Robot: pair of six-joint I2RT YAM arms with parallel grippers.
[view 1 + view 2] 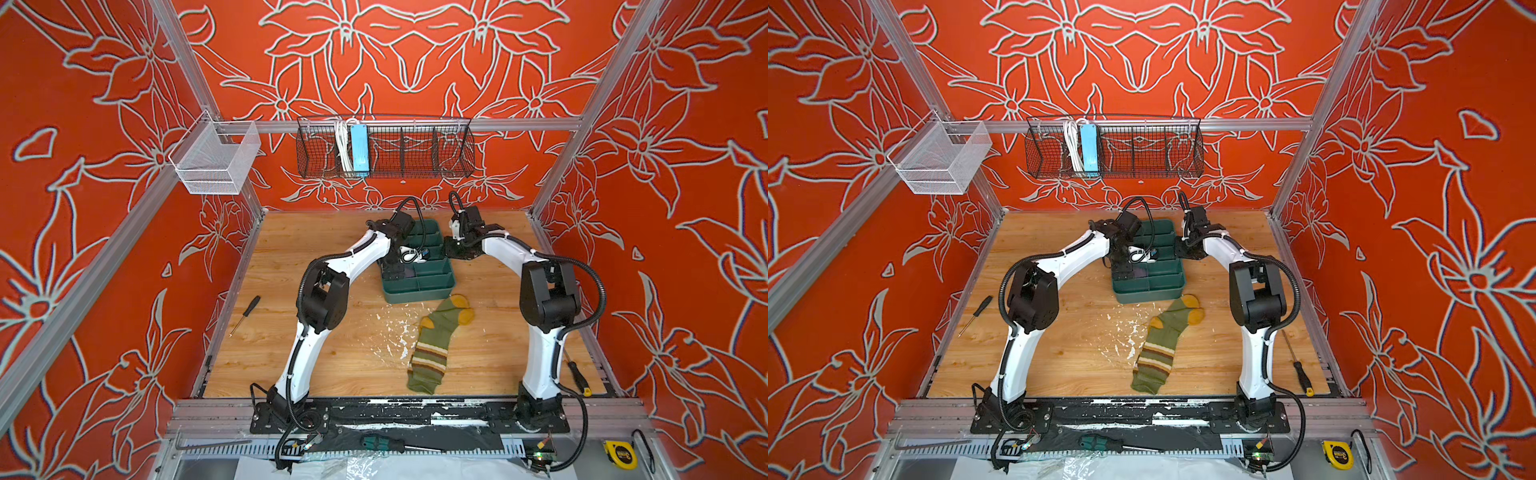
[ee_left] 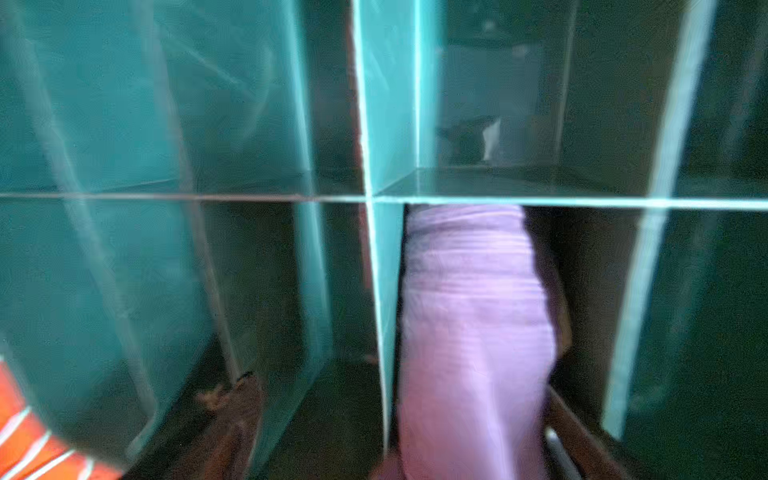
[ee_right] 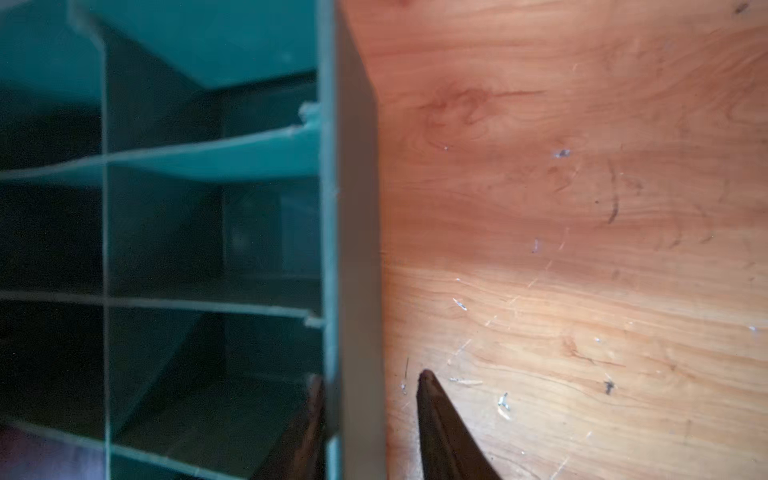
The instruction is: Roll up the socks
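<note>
Sitting in tray (image 2: 640, 316) slot, purple sock (image 2: 473, 332) btw spread jaws of L claw (image 2: 399, 386).

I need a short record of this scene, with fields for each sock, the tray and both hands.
tray: green, divided, on the table
purple sock: looks rolled, inside a tray compartment
olive sock: unrolled, flat on the table, close to the tray
left hand: open, over the purple sock
right hand: astride the tray's side wall; grip unclear
</note>
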